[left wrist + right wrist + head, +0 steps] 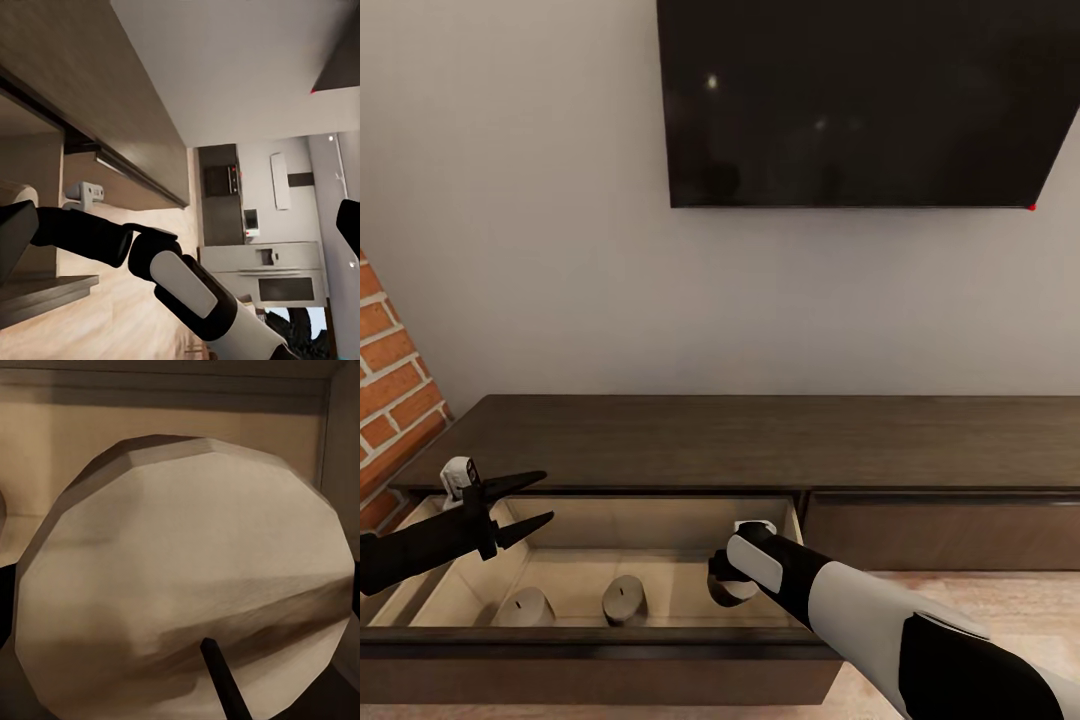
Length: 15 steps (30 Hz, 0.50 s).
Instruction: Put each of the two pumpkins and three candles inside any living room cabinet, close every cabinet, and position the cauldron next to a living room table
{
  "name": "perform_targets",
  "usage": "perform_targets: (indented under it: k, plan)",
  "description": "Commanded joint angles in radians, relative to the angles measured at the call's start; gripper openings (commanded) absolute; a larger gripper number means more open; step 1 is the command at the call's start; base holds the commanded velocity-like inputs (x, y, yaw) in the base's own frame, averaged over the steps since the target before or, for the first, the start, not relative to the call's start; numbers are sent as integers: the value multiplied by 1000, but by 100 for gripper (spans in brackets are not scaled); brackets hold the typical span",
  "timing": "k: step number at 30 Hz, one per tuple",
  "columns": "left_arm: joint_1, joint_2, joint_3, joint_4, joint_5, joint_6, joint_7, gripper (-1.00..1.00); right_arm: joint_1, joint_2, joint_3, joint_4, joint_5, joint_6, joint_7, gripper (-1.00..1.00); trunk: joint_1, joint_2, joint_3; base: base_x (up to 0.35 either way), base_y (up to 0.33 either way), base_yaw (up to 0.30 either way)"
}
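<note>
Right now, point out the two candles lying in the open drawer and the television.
left candle [523, 607], head view, its rounded side
right candle [624, 598], head view, its flat end
television [860, 100], head view, screen middle

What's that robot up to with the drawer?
It is putting candles away. Its right claw reaches into the open cabinet drawer with a candle close before its camera; whether it grips it is unclear. Two candles already lie inside. The left claw hovers open above the drawer.
</note>
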Motion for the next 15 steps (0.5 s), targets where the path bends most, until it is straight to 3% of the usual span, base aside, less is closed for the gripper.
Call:
perform_targets:
  k: [1, 15]
  plan:
    - [-1, 0, 1, -1, 6, 3, 5, 100, -1, 0, 5, -1, -8, 0, -5, -100, 0, 0, -1, 40, 0, 0]
    - [-1, 1, 1, -1, 6, 3, 5, 100, -1, 0, 5, -1, -6, -2, -5, -100, 0, 0, -1, 80, 0, 0]
